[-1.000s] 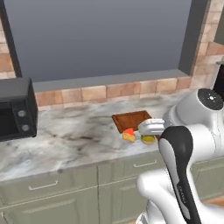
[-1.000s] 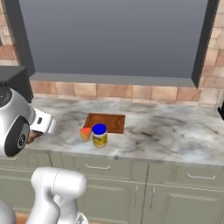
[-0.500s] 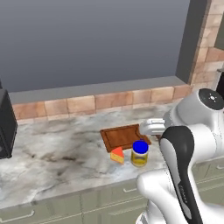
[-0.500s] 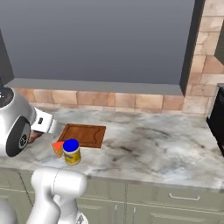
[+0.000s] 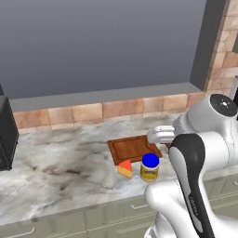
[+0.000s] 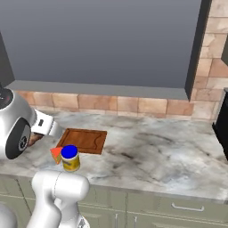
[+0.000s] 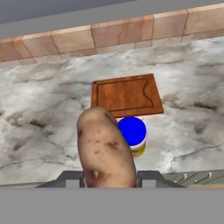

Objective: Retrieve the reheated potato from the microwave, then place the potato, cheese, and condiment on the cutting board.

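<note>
1. Hand view is showing the lumpy brown oblong potato point(image 7: 106, 148) sitting between the two dark finger tips, so the jaws of the gripper point(image 7: 109, 178) are clamping on it, holding it above the grey marbled surface point(image 7: 43, 127).
2. The potato is hanging in front of the flat rectangular reddish-brown wooden cutting board point(image 7: 126, 95), which is lying bare; nothing is resting on it yet.
3. The short squat condiment jar with yellowish contents and a round blue lid point(image 5: 150, 168) is standing on the surface just in front of the board's near edge, off the board.
4. The small triangular cheese wedge, orange-red on top with yellow sides point(image 5: 125, 168), is lying just beside the jar, also off the board.
5. As a judgement, the retrieval part is looking finished, since the potato is out of the microwave and in the grip.
6. All three placements are remaining: potato first, then cheese and jar.
</note>
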### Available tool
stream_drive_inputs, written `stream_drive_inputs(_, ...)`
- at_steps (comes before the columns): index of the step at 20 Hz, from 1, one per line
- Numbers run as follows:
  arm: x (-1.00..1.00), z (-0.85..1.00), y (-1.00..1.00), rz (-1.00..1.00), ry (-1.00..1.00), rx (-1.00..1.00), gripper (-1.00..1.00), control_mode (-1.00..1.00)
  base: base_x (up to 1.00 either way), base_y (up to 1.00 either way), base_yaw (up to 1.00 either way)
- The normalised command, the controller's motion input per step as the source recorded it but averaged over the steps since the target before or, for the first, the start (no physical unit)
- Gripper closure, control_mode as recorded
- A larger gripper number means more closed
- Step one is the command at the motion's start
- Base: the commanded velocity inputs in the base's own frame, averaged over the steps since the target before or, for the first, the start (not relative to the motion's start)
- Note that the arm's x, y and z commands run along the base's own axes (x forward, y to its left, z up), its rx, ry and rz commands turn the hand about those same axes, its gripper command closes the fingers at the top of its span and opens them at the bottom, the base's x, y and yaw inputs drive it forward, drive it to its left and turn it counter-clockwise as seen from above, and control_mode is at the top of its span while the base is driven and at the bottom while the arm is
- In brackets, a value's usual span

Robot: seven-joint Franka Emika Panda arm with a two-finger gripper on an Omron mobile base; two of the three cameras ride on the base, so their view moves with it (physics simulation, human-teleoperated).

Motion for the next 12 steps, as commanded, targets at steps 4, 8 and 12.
stream_drive_inputs(4,0.0,0.0,0.0,0.0,0.0,0.0,1.0,1.0,0.0,0.0,0.0)
stream_drive_inputs(8,0.0,0.0,0.0,0.0,0.0,0.0,1.0,1.0,0.0,0.0,0.0)
stream_drive_inputs(12,0.0,0.0,0.0,0.0,0.0,0.0,1.0,1.0,0.0,0.0,0.0)
